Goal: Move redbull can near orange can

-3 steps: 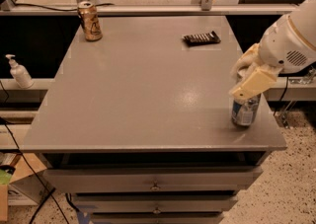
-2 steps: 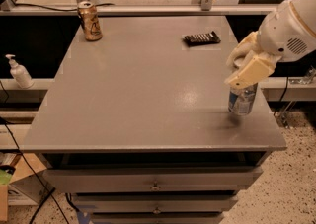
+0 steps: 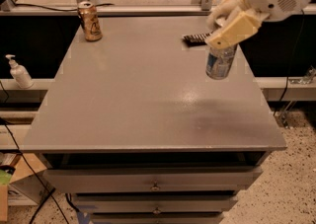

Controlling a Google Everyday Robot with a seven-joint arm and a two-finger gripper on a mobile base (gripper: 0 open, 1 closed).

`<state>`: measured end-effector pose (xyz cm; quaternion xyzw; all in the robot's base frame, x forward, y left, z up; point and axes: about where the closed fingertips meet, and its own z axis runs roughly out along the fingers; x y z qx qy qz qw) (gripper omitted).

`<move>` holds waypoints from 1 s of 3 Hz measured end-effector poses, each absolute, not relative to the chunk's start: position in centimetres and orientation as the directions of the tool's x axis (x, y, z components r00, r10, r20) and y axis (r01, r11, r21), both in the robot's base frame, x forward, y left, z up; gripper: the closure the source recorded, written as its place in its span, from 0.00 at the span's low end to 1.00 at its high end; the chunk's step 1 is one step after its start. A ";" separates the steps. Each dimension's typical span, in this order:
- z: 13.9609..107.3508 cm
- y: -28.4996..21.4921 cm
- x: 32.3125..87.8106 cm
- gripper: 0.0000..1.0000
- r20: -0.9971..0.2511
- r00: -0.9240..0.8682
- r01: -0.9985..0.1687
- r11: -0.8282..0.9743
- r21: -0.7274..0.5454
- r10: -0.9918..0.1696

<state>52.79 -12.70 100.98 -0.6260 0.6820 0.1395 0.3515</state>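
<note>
The redbull can point(image 3: 220, 61), slim and silver with blue patches, hangs in the air above the right side of the grey table point(image 3: 148, 90). My gripper point(image 3: 224, 25) comes in from the upper right and is shut on the can's top, with its tan fingers point(image 3: 236, 29) around it. The orange can point(image 3: 91, 21), tan-orange with a silver top, stands upright at the table's far left corner, well away from the gripper.
A dark flat object point(image 3: 196, 38) lies on the table at the back right, just behind the held can. A white pump bottle point(image 3: 19, 72) stands on a ledge left of the table. Drawers point(image 3: 155, 183) sit below the front edge.
The gripper has lifted the redbull can off the table's front right and carried it up and back toward the far side. The orange can has not moved.
</note>
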 end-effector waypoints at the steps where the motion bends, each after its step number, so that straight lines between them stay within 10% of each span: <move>1: 102.0 -12.6 52.9 1.00 -0.662 0.044 -0.947 0.180 -0.266 -0.749; 3: 99.9 -9.9 53.1 1.00 -0.643 0.066 -0.954 0.141 -0.265 -0.763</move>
